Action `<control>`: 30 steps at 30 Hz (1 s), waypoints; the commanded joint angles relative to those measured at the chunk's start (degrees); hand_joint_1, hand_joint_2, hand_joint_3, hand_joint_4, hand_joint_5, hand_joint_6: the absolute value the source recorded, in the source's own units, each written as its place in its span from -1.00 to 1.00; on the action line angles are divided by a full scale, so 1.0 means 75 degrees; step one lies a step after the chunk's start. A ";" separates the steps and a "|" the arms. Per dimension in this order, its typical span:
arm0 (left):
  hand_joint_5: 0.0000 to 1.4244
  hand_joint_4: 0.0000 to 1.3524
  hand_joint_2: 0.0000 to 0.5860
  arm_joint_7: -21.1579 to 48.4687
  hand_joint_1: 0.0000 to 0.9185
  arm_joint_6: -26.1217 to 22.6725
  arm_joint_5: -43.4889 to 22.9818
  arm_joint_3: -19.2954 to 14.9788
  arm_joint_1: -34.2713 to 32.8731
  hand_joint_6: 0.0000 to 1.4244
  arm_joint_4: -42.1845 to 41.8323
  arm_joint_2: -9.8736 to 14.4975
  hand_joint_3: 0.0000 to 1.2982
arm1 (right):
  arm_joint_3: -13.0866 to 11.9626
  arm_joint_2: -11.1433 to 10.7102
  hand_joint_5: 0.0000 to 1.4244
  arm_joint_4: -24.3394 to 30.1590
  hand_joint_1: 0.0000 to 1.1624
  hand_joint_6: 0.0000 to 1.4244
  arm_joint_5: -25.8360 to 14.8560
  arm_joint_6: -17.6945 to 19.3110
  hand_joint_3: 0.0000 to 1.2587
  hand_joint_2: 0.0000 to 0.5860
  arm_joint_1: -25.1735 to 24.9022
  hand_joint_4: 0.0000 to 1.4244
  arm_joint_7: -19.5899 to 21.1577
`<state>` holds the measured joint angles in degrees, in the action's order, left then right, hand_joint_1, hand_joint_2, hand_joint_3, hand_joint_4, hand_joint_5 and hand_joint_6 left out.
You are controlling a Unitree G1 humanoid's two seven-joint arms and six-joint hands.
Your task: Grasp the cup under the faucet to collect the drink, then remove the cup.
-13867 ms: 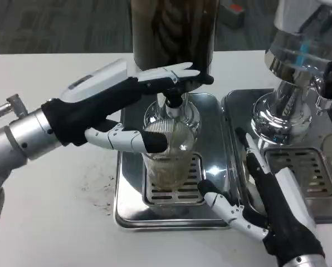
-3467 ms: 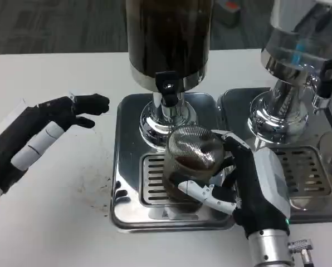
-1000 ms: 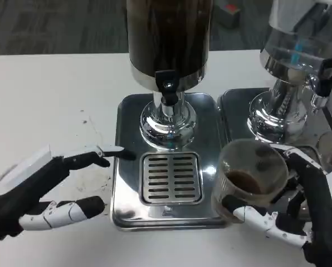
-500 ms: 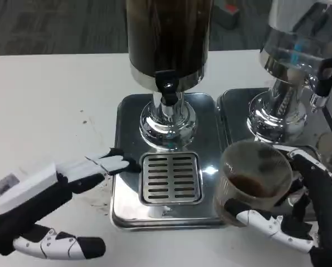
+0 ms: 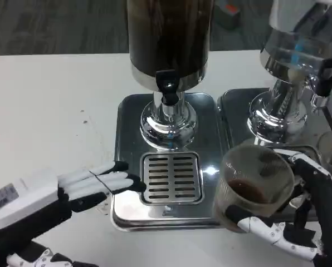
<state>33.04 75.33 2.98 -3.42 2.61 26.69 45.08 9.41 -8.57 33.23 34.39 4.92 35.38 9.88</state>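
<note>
At about five o'clock in the head view, the right hand (image 5: 305,222) grips the clear ribbed plastic cup (image 5: 254,186) from its right side: a white-and-black finger presses across the cup's near side and black fingers wrap its far right wall. The cup sits to the left of that hand's palm, tilted a little, with a small pool of dark brown drink at the bottom. It overhangs the right edge of the nearer steel drip tray (image 5: 127,167), well clear of the slotted grate (image 5: 172,178) at the centre.

At about eight o'clock the left hand (image 5: 60,194) lies low over the white table (image 5: 43,111), holding nothing, its white-and-black fingers stretched out and apart toward three o'clock; the fingertips (image 5: 133,183) reach the left border of the grate.

Farther back, at twelve o'clock, the tall dispenser of dark drink (image 5: 169,33) stands on a chrome pedestal (image 5: 169,119), and its black faucet (image 5: 167,83) hangs above the grate. The cup is at five o'clock from that faucet, no longer beneath it. At two o'clock stands a second chrome dispenser with a clear tank (image 5: 297,61), on its own steel tray (image 5: 238,105).
</note>
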 commanded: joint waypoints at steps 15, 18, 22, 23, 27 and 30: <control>-0.97 -0.99 -0.61 -0.0324 -1.00 0.0316 -0.0216 0.0309 0.0424 -0.75 -0.0381 0.0573 -0.76 | -0.0076 0.0004 0.20 0.0462 0.38 0.65 -0.0157 0.0441 -0.07 -0.30 0.0424 -0.11 0.0000; -0.97 -0.99 -0.61 -0.0385 -1.00 0.0335 -0.0203 0.0304 0.0452 -0.75 -0.0408 0.0603 -0.76 | -0.0082 0.0015 0.20 0.0472 0.39 0.66 -0.0168 0.0482 -0.07 -0.29 0.0462 -0.11 0.0014; -0.97 -0.99 -0.62 -0.0431 -1.00 0.0365 -0.0185 0.0301 0.0507 -0.75 -0.0439 0.0647 -0.76 | -0.0092 0.0023 0.20 0.0464 0.39 0.67 -0.0177 0.0523 -0.07 -0.28 0.0483 -0.11 0.0004; -0.97 -0.99 -0.62 -0.0445 -1.00 0.0384 -0.0174 0.0298 0.0520 -0.75 -0.0439 0.0656 -0.76 | -0.0092 0.0024 0.20 0.0461 0.39 0.67 -0.0181 0.0529 -0.07 -0.28 0.0483 -0.10 0.0002; -0.97 -0.98 -0.62 -0.0514 -1.00 0.0426 -0.0154 0.0274 0.0542 -0.75 -0.0438 0.0669 -0.76 | -0.0097 0.0024 0.21 0.0459 0.39 0.67 -0.0166 0.0557 -0.07 -0.31 0.0488 -0.10 0.0021; -0.97 -0.98 -0.62 -0.0546 -1.00 0.0448 -0.0143 0.0256 0.0557 -0.75 -0.0453 0.0682 -0.75 | -0.0105 0.0024 0.21 0.0466 0.40 0.67 -0.0173 0.0563 -0.06 -0.33 0.0488 -0.09 0.0018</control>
<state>29.93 77.81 1.81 -1.36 6.29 23.81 49.19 9.22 -8.67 34.80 34.02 6.60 39.25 9.47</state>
